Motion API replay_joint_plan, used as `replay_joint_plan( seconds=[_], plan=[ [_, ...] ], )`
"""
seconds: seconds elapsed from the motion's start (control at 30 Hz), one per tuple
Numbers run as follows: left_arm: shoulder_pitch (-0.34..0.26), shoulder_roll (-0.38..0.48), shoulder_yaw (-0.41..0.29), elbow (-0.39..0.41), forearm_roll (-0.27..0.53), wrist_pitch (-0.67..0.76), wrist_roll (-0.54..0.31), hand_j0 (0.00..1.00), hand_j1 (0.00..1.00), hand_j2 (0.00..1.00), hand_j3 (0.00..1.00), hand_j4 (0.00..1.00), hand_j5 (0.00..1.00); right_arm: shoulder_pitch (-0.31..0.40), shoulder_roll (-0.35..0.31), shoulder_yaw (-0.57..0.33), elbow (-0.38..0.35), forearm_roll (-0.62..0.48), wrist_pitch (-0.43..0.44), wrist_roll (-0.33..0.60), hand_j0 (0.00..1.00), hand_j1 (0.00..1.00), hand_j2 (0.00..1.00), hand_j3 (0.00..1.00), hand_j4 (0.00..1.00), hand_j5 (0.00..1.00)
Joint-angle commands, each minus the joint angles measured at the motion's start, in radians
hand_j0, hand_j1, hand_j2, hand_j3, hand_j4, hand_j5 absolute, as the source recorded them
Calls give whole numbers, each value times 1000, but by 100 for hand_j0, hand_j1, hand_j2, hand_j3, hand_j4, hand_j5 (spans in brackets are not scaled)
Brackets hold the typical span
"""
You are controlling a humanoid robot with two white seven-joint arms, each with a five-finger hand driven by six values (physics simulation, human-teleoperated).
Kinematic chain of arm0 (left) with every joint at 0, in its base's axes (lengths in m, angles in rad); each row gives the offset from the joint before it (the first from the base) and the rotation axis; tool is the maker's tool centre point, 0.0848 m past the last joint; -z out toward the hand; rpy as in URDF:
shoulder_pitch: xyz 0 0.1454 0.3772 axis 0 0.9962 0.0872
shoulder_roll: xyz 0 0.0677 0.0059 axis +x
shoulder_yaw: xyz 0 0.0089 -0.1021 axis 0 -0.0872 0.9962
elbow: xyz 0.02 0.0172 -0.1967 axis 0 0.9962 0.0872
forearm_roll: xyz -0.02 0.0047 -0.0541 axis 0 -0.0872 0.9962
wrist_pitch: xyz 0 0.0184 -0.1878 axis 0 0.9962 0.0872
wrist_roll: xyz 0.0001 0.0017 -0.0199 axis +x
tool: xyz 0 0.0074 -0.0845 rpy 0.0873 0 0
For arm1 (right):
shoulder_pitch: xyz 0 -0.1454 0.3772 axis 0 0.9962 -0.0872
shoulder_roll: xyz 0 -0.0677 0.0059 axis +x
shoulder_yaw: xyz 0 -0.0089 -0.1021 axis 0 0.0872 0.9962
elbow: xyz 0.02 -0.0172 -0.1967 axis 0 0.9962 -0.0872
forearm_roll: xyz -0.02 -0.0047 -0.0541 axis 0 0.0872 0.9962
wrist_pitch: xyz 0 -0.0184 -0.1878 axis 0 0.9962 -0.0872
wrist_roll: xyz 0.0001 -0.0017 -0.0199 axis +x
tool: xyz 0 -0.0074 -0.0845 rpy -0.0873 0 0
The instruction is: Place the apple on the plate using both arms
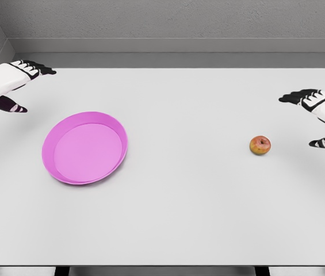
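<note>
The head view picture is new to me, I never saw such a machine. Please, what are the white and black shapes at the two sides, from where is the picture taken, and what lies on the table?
The picture is a simulator's render, taken from a camera on a humanoid robot's head, looking down at a white table. The white and black shapes are the robot's two five-finger hands. The left hand comes in from the picture's left, the right hand from its right. Both have spread fingers and hold nothing. On the table lie a round pink plastic plate, towards the left, and a small red-yellow apple, towards the right, near the right hand but not touching it. The plate has nothing on it.
</note>
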Motion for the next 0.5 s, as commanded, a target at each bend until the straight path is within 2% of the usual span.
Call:
replay_joint_plan(
  seconds=[0.0,0.1,0.17,0.27,0.3,0.33,0.4,0.47],
  plan=[
    [0,0,0,-6,6,1,1,100,100,100,100,100,100,0,1,2,0,-5,1,-2,100,100,100,100,100,100],
    [2,2,0,-9,6,1,1,100,100,100,100,100,100,-2,15,17,3,-6,6,-3,100,100,100,100,100,100],
    [2,2,0,-9,6,1,1,100,100,100,100,100,100,-9,20,40,0,-8,118,-3,100,100,100,100,100,100],
    [0,2,-2,-9,6,1,1,100,100,100,100,100,100,-86,35,132,0,-6,133,1,100,100,100,100,100,100],
    [0,3,-2,-9,5,1,1,100,100,100,100,100,100,-104,39,156,0,-6,134,41,100,100,100,100,100,100],
    [0,3,-2,-9,5,1,1,100,100,100,100,100,100,-132,52,187,0,-6,168,93,100,100,100,100,100,100],
    [0,3,-2,-13,5,1,1,100,100,100,100,100,100,-178,67,259,0,-8,236,112,100,100,100,100,100,100],
    [0,3,-3,-13,5,1,1,100,100,100,100,100,100,-204,73,304,3,-8,242,113,100,100,100,100,100,100]
  ],
)
